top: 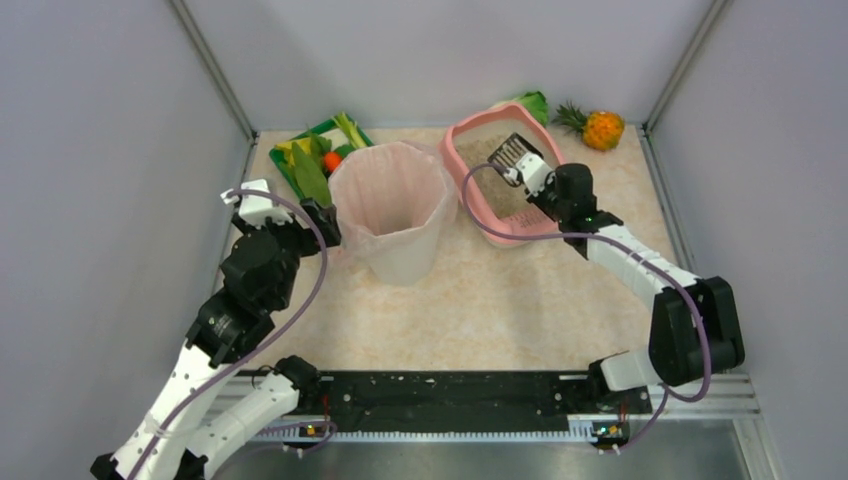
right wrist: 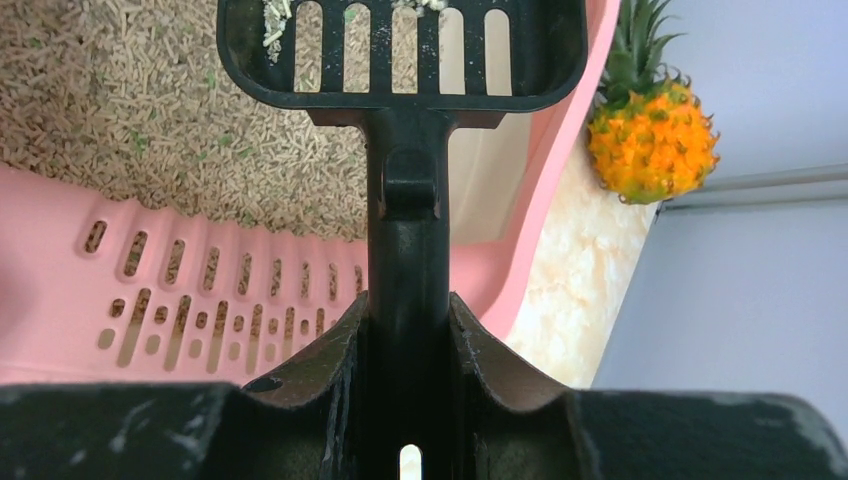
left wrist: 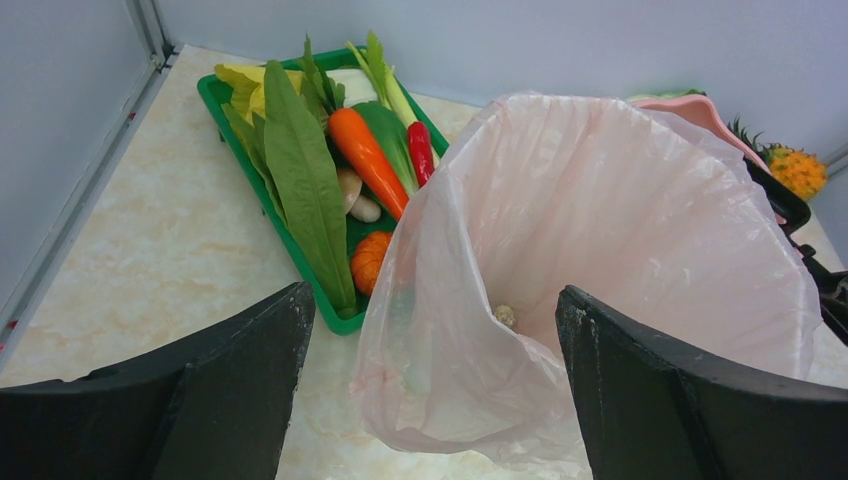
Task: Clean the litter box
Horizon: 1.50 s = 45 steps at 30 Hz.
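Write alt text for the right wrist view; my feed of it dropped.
The right gripper is shut on the handle of a black slotted scoop, its head over the litter in the pink litter box, a few granules on it. A pineapple sits on the table right of the box.

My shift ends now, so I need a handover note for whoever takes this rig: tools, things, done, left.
Left tool: open, beside the lined bin, holding nothing.
Right tool: shut on the black scoop, its head over the litter in the pink litter box.
Done: one small pale lump lies in the bin.
To do: probably more sifting, then tip waste into the bin.
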### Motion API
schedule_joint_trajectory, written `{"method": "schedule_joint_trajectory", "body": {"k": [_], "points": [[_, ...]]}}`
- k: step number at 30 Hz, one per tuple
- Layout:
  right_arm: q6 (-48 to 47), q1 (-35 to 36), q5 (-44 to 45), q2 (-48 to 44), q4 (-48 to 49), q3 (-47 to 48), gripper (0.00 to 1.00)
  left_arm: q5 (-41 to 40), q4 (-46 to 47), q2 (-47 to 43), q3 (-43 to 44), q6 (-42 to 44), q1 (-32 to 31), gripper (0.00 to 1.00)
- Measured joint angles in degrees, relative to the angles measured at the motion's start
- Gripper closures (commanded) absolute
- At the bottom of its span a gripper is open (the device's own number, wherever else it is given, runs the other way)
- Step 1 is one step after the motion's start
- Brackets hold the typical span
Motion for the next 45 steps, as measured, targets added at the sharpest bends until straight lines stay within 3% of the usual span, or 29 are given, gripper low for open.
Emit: {"method": "schedule_joint_trajectory", "body": {"k": [10, 21, 28, 38, 45], "points": [[6.8, -1.7, -3.5, 4.0, -9.2, 6.0, 1.0, -0.2, 0.1, -1.1, -0.6, 0.3, 0.0, 0.05], [25.1, -3.0, -3.4, 20.2, -35.2, 36.6, 1.0, -0.2, 0.2, -1.1, -1.0, 2.1, 0.0, 0.05], [31.4, -3.4, -9.3, 20.9, -42.5, 37.7, 1.0, -0.2, 0.2, -1.1, -1.0, 2.8, 0.0, 0.05], [39.8, -8.1, -17.2, 19.5, -40.3, 33.3, 1.0, -0.2, 0.2, -1.4, -1.4, 2.8, 0.0, 0.05], [45.4, -7.9, -18.4, 24.0, -44.1, 42.2, 1.0, -0.2, 0.2, -1.9, -1.7, 2.7, 0.0, 0.05]]}}
